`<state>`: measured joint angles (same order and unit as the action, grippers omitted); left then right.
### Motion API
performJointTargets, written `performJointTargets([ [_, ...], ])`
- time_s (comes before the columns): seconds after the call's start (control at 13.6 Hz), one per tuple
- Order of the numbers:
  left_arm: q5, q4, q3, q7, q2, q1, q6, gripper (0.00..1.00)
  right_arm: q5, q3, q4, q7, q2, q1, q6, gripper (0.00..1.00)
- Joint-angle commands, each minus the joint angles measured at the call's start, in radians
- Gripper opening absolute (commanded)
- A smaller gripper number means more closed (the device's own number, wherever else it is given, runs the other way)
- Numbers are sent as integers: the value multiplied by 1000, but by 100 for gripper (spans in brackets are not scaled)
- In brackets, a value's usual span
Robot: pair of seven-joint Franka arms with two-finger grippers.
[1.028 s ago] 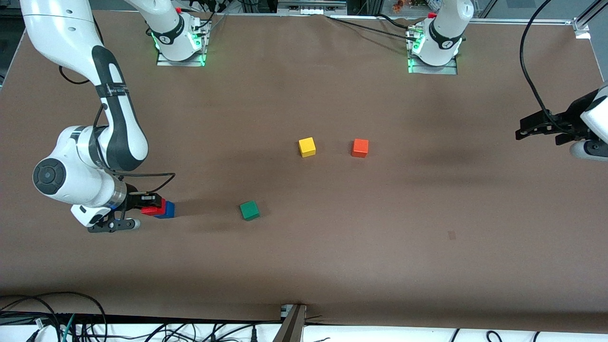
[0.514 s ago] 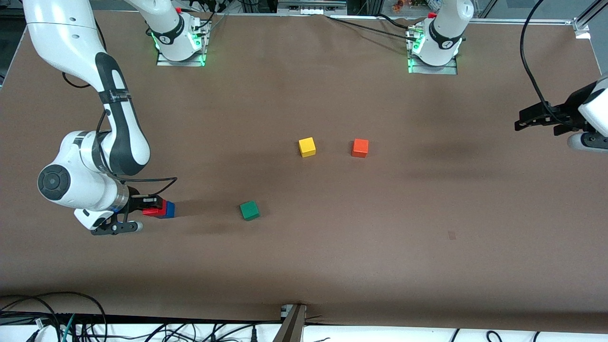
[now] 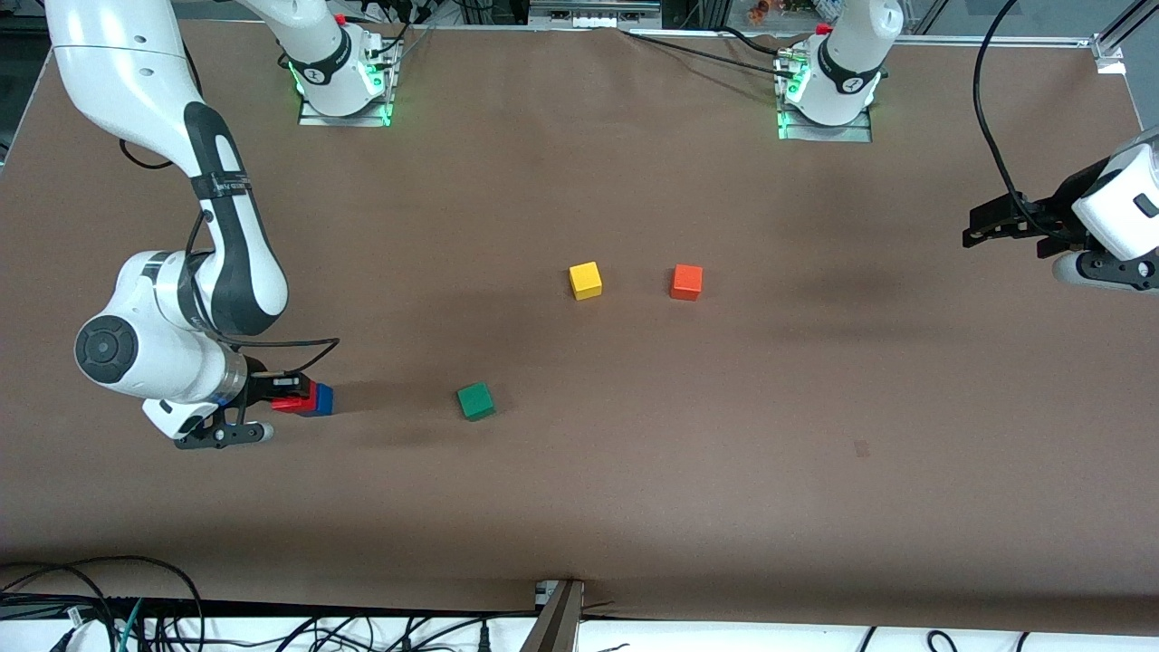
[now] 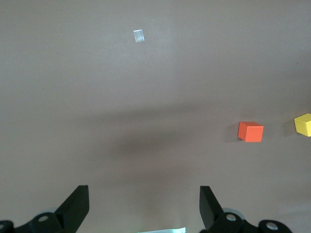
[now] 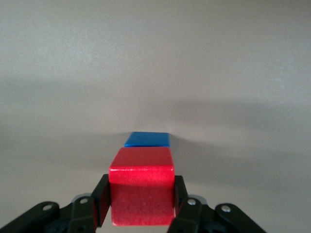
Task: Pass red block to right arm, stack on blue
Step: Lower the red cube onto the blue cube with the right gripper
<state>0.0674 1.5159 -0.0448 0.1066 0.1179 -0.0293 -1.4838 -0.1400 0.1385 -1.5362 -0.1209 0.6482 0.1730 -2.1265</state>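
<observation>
The right hand (image 3: 288, 396) is clamped on the red block (image 3: 292, 398), its 2 black fingers (image 5: 101, 201) pressed against opposite faces of the cube. In the right wrist view the red block (image 5: 142, 187) fills the gap between the fingers, and the top face of the blue block (image 5: 147, 139) shows just past it. In the front view the red block sits partly over the blue block (image 3: 321, 399), offset from it toward the right arm's end of the bench (image 3: 634, 507); whether the 2 cubes touch cannot be told.

Taking the blue block as the landmark: the green cube (image 3: 475, 400) lies on the bench well apart from it toward the left arm's end, about level with it. The yellow cube (image 3: 586, 280) is farther from the front camera than the blue block and farther toward the left arm's end than the green cube. The orange cube (image 3: 686, 282) sits near the yellow one, farther again from the blue block toward the left arm's end.

The left hand (image 3: 987, 226) hangs in the air over the left arm's end of the bench, very far from the blue block, and waits. Its fingers (image 4: 75, 208) stand wide with nothing between them. Its wrist view shows bare brown bench, the orange cube (image 4: 250, 131), the yellow cube (image 4: 303, 124) at the edge, and a small pale patch (image 4: 139, 36) on the surface.
</observation>
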Motion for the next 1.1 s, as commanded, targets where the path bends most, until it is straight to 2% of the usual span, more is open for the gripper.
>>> performJointTargets([
  [0.0, -14, -29, 11, -11, 17, -12, -3, 100, 13, -5, 33, 20, 19, -4, 23, 8],
  [0.22, -17, -62, 11, -12, 42, -14, -3, 100, 10, -5, 33, 21, 25, -3, 22, 8],
  [1.03, -11, -63, 11, -10, 51, -14, -3, 100, 10, -5, 33, 41, 27, 2, 19, 8],
])
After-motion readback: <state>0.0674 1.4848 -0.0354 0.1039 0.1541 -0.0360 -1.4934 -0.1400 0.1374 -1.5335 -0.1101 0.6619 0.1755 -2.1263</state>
